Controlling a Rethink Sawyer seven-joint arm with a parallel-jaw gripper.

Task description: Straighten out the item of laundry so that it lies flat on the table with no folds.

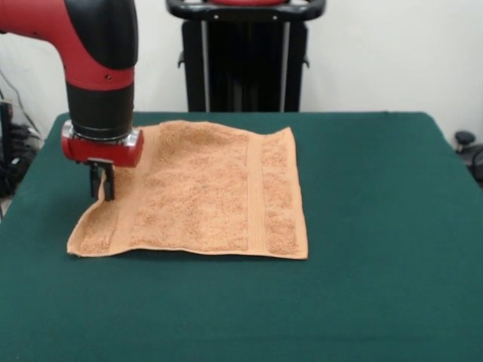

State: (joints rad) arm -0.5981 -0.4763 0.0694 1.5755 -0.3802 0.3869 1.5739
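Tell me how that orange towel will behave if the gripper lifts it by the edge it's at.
The towel is thin terry lying limp on the table, so it would probably drape and sag rather than hold shape. It looks light for its spread. Lifted at the edge under the gripper, the rest would likely drag across the felt-like cloth.

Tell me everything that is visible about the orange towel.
The towel is orange-tan terry, roughly square, with a flat woven band near its left and right edges. It lies spread almost flat on the green table, left of centre. Its left edge is slightly raised, where the end effector meets it. Cloth is pinched there.
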